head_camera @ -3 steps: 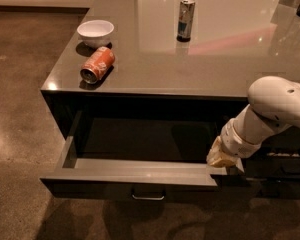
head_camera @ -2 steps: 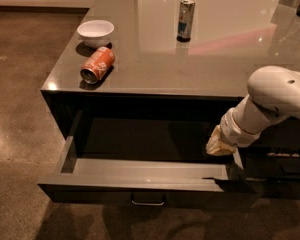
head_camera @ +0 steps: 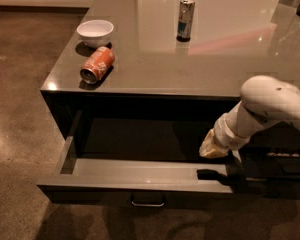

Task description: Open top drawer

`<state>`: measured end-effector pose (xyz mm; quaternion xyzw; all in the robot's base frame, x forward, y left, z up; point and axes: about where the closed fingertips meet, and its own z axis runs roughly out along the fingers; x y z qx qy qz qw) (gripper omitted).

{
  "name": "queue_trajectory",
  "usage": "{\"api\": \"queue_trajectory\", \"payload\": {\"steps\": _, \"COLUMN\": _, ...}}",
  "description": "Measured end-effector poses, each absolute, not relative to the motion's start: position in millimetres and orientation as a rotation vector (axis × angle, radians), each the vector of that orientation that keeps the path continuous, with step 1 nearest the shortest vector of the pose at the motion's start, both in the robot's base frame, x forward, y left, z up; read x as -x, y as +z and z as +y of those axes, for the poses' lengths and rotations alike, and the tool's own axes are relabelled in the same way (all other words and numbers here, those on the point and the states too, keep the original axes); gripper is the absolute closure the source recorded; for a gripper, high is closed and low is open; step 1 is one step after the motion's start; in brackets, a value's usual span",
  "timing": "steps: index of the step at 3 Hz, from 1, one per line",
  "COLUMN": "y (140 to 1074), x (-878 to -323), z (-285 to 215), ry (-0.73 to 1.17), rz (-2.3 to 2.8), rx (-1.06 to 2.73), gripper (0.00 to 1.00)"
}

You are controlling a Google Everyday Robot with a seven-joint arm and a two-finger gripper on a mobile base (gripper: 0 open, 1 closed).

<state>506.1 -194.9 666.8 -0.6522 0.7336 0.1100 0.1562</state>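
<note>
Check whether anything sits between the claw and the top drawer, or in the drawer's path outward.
Nothing visible. The claw hangs over the right end of the open drawer, just behind its front, nothing between them. No object shows on the floor ahead of it.

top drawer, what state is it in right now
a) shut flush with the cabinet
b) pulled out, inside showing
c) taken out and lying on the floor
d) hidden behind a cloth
B: the top drawer stands well out from under the counter, its inside open to view and its handle facing forward, with the tool just inside its right end.
</note>
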Motion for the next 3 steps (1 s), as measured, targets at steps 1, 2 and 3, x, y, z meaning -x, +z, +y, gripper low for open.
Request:
{"api": "queue_trajectory", "payload": {"steps": 1, "y": 643, "x": -494, "z": -189, "ry": 0.386, "rz": 2.131, "rx": 1.825, "gripper": 1.0}}
{"api": "queue_trajectory", "payload": {"steps": 2, "y": 623, "x": -473, "z": -185, "ry": 0.473, "rz": 2.176, "rx": 1.792, "gripper": 1.0}}
{"api": "queue_trajectory", "payload": {"steps": 3, "y": 619, "x": -449, "z": -183, "ry": 0.545, "rz": 2.22, "rx": 1.77, "gripper": 1.0}}
